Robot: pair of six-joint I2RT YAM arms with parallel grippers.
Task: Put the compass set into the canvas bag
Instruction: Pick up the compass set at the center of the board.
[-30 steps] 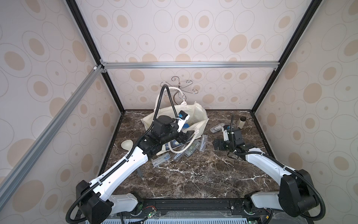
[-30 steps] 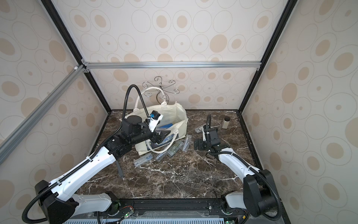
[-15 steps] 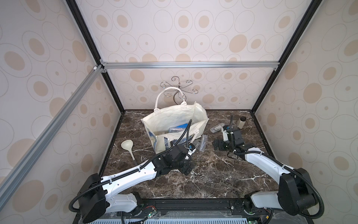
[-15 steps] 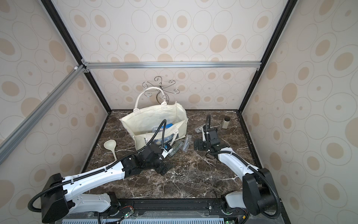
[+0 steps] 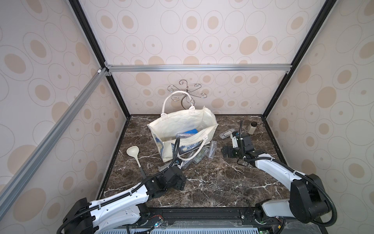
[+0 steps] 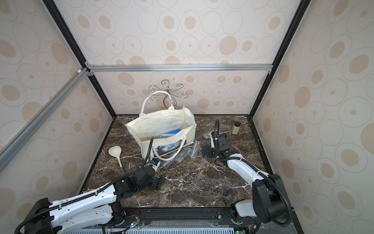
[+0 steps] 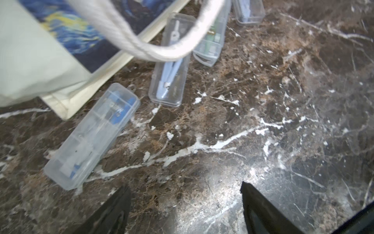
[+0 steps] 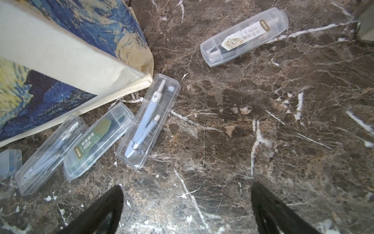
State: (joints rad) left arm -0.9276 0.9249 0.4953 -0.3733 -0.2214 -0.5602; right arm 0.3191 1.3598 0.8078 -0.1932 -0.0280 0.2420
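Top views: left claw (image 5: 180,183) withdrawn from canvas bag (image 5: 182,121), empty, jaws apart.

Cream canvas bag (image 5: 180,123) upright, mouth open, starry print on side; clear-cased compass set (image 8: 148,123) flat beside its corner

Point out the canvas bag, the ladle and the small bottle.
canvas bag (image 5: 182,121): in a top view, on its inner back wall.
ladle (image 5: 132,151): in a top view, on its bowl.
small bottle (image 5: 253,129): in a top view, on its body.
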